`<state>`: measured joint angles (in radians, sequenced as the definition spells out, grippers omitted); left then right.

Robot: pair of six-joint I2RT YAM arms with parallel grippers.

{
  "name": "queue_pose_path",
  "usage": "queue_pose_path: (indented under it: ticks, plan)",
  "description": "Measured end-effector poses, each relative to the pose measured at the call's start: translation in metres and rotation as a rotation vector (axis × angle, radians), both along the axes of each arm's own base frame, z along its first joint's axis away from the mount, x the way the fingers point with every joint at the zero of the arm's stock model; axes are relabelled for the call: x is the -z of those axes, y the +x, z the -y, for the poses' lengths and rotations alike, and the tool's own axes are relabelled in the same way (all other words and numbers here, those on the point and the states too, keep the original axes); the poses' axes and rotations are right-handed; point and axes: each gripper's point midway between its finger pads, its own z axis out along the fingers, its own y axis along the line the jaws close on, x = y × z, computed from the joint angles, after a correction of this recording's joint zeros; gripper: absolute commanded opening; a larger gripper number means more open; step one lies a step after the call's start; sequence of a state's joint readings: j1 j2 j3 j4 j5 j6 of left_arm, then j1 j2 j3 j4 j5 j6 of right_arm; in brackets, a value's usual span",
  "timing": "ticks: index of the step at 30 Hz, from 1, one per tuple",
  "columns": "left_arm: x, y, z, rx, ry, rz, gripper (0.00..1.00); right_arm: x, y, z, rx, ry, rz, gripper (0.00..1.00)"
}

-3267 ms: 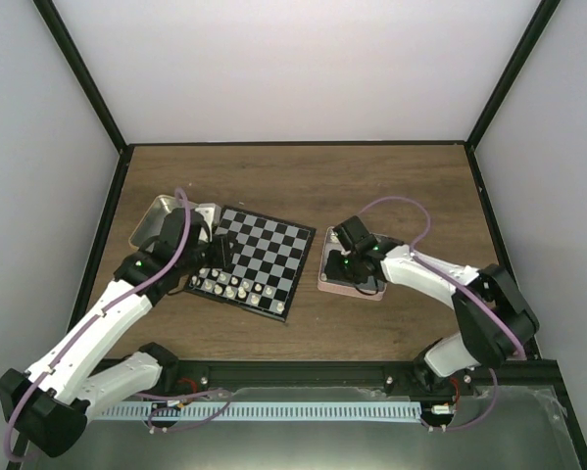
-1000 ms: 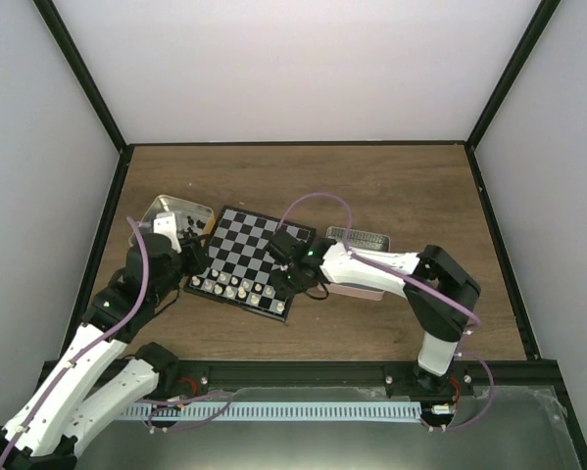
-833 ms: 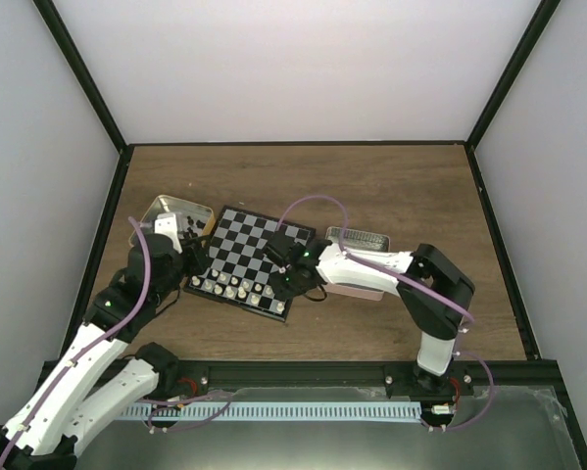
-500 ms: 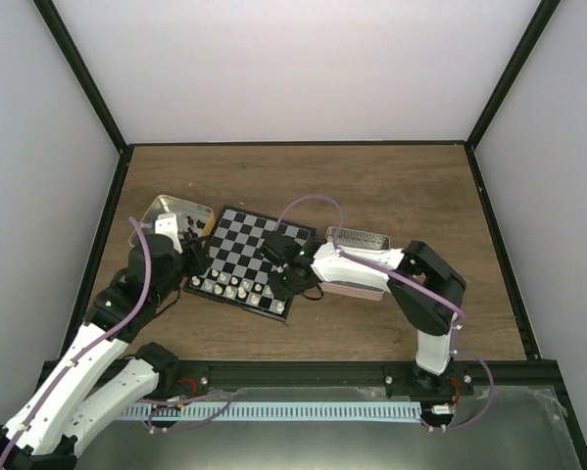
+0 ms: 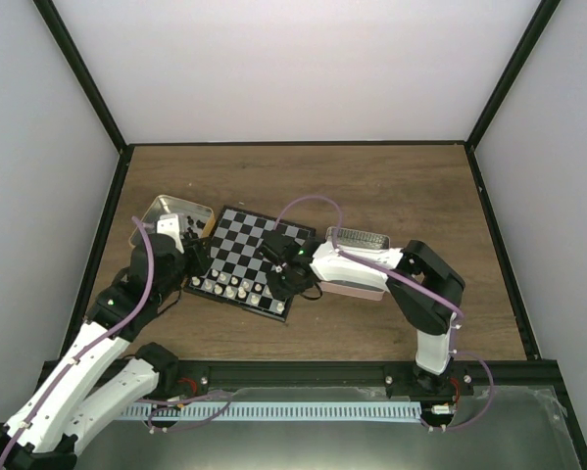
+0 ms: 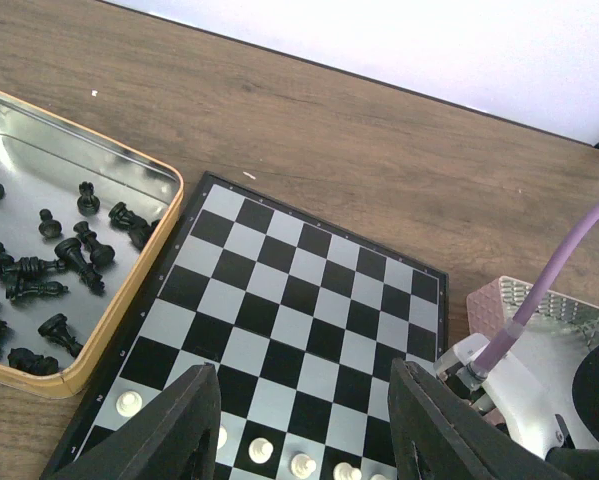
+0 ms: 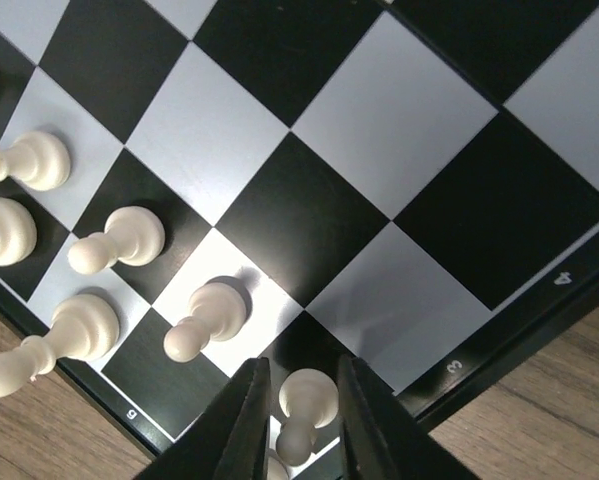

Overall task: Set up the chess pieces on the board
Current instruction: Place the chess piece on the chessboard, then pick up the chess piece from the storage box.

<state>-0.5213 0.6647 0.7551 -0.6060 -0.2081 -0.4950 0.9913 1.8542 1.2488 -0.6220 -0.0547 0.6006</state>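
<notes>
my right claw (image 7: 301, 368): flanking a white pawn (image 7: 307, 402) at the edge of the chessboard (image 7: 309, 215); i cannot tell if it pinches.
my left claw (image 6: 304, 372): spread wide near the chessboard.

The board (image 5: 249, 250), chequered black and pale grey, is laid flat and askew on the left half of the desk (image 5: 371, 186). Cream-white pieces (image 7: 207, 318) are stood along its near edge; black pieces (image 6: 84, 250) are strewn in a tin (image 6: 39, 170) beside it
</notes>
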Motion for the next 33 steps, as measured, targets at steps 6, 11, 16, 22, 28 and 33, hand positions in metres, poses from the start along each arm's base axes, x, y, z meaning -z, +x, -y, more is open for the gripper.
queue_pose_path:
  ticks: [6, 11, 16, 22, 28, 33]
  plan:
    - [0.000, 0.000, 0.000, 0.000, 0.000, 0.000, 0.48, -0.004, 0.000, -0.001, 0.010, 0.013, -0.001, 0.26]
    - [0.000, 0.000, 0.000, 0.000, 0.000, 0.000, 0.48, -0.032, 0.011, 0.001, 0.066, 0.071, 0.045, 0.27]
    - [0.000, 0.000, 0.001, 0.003, -0.002, 0.001, 0.49, -0.084, 0.041, 0.031, 0.205, 0.190, 0.152, 0.32]
    - [-0.005, 0.002, 0.002, 0.003, -0.013, 0.019, 0.49, -0.098, 0.075, 0.103, 0.406, 0.215, 0.219, 0.33]
    - [-0.005, 0.003, 0.004, 0.009, -0.016, 0.019, 0.49, -0.064, 0.079, 0.144, 0.469, 0.151, 0.160, 0.33]
    - [-0.005, 0.003, 0.004, 0.010, -0.017, 0.019, 0.49, -0.046, 0.067, 0.140, 0.396, 0.159, 0.088, 0.33]
